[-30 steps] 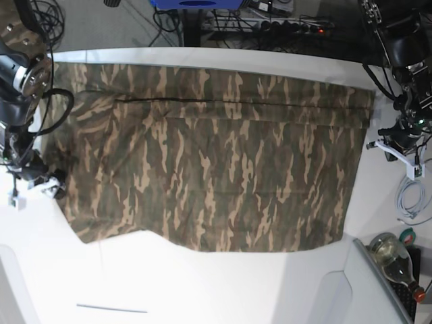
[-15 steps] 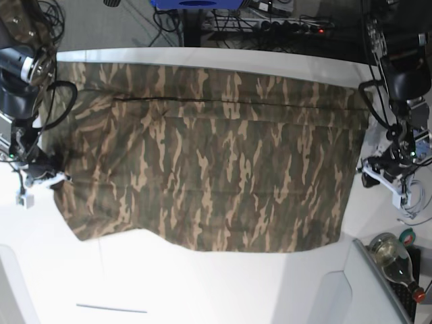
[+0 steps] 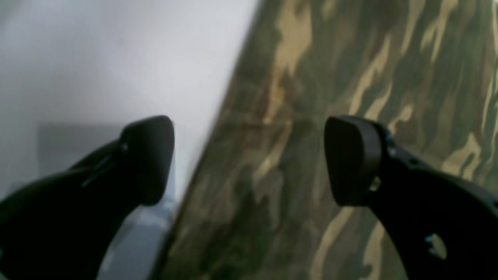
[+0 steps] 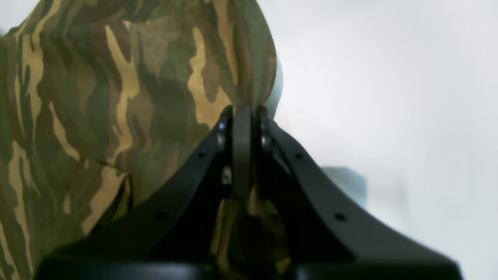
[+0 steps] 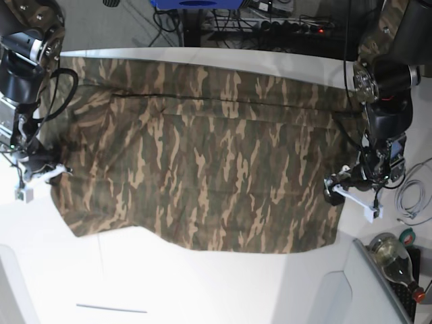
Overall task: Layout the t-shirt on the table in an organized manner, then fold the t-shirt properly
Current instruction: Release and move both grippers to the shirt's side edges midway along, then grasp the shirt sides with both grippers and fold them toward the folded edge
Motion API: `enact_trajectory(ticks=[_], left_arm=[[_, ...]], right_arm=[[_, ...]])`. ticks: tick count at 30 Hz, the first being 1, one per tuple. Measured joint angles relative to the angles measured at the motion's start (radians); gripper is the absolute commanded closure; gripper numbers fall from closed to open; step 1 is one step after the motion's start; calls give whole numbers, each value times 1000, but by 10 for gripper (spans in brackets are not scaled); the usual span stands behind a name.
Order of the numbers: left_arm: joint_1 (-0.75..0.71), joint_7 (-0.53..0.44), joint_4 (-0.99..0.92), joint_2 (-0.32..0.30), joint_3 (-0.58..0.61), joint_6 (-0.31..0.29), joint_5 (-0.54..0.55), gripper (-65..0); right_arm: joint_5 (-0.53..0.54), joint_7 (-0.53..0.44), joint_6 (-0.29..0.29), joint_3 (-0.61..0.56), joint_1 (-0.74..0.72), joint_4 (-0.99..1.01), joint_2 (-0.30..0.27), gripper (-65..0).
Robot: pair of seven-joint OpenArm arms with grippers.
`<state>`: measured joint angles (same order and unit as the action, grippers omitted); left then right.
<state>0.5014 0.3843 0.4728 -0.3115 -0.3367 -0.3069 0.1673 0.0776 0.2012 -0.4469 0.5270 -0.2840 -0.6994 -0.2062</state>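
The camouflage t-shirt (image 5: 202, 162) lies spread across the white table (image 5: 202, 283). On the right of the base view, my left gripper (image 5: 347, 192) hangs open over the shirt's right edge. The left wrist view shows its fingers (image 3: 148, 155) wide apart, straddling the border between t-shirt (image 3: 350, 58) and table (image 3: 97, 58), with nothing held. On the base view's left, my right gripper (image 5: 42, 172) is at the shirt's left edge. In the right wrist view the right gripper (image 4: 241, 116) is shut on a raised fold of the t-shirt (image 4: 116, 97) above the table (image 4: 389, 97).
A glass bottle (image 5: 395, 260), a roll of tape (image 5: 408, 236) and a coiled white cable (image 5: 413, 199) sit at the right edge near the left arm. Cables and a power strip (image 5: 283, 27) lie beyond the far table edge. Raised white panels border the near side.
My left gripper has opened and moved down and inward onto the shirt's right edge. My right gripper has shut on the left edge, and the cloth there has bunched slightly.
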Motion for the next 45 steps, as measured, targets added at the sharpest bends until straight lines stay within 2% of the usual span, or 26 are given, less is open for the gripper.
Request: enact_trajectory(ticks=[2,4,6,7,9,11,12,14,16,20,22,23,27,30,32,38,42,45], left_arm=[[0,-16,-3,0,0,2,0,-578],[-9,-118,-42,3,0,3,2,-574],[-8,-192,-94,-2,0,-2,17,-525],[-2,-208,-116,-5,0,-4,15,-454],[-3,-209,-122,-7,0,-2,17,-258],[-16,-227,-123,-8,0,3,21,-16],[-19,-235,-124,-8,0,3,21,0],[-20,-234,-123,-6,-2,3,23,0],[-34,-193,-69,-3,0,3,18,0],[-162,-130,151,16,-2,-5,12,0],[-221,-32,278,13,-8,-3,8,0],[-249,-12,347,10,-9,-3,4,0],[-364,2,609,7,-8,-3,17,0],[-463,6,730,9,-8,-4,16,0],[-508,21,768,10,-8,-4,11,0],[-571,5,803,9,-8,-4,16,0],[-619,13,801,9,-9,-4,14,0],[-620,10,798,9,-9,-4,13,0]], right_arm=[[0,0,0,0,0,0,0,-8],[-1,1,0,0,0,0,0,-8],[0,0,0,-2,0,0,2,-8],[-1,1,-1,-2,0,0,0,-8],[-1,0,-1,-2,3,-1,-3,-8],[-1,4,-2,-2,8,-16,0,-8],[-2,3,-3,-2,17,-37,2,-8],[-1,2,-8,-2,43,-91,3,-8],[-4,3,-7,-2,74,-159,12,-8],[-1,16,-10,-5,153,-315,40,-8],[0,88,-16,-5,179,-372,41,-8],[-1,107,-14,-5,188,-399,41,-8],[0,149,-35,-3,248,-536,53,-8],[3,238,-74,-2,286,-624,76,-8],[-2,307,-74,1,309,-680,100,-8],[-1,409,-77,3,385,-797,142,-8],[3,455,-74,4,431,-817,158,-8],[2,452,-74,4,441,-801,158,-15]])
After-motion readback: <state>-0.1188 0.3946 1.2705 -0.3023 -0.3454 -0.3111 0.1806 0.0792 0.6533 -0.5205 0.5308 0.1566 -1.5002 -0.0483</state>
